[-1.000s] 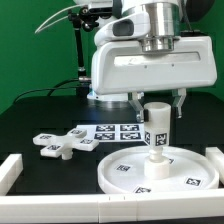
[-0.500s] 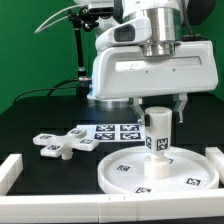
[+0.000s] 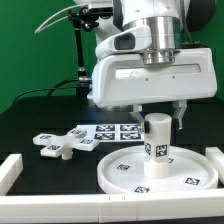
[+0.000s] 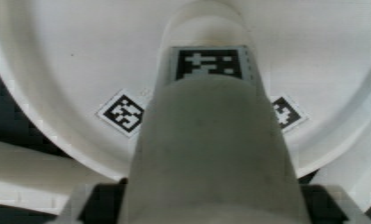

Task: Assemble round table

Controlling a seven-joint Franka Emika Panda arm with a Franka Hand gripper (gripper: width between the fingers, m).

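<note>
End effector point(image 3: 158, 110) narrow, clamped on short cylinder leg point(image 3: 156, 140); fingers point(image 4: 104, 200) flank leg on both sides. Leg upright directly below end effector, its lower end at centre of round disc point(image 3: 190, 172). Disc flat on desk point(image 3: 40, 115) beneath end effector. Cross-shaped foot piece point(image 3: 58, 145) well apart, toward exterior view's left of end effector.

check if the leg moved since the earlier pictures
Yes, down: the leg has dropped toward the round disc, its top now lower against the fixed marker board behind it.
</note>
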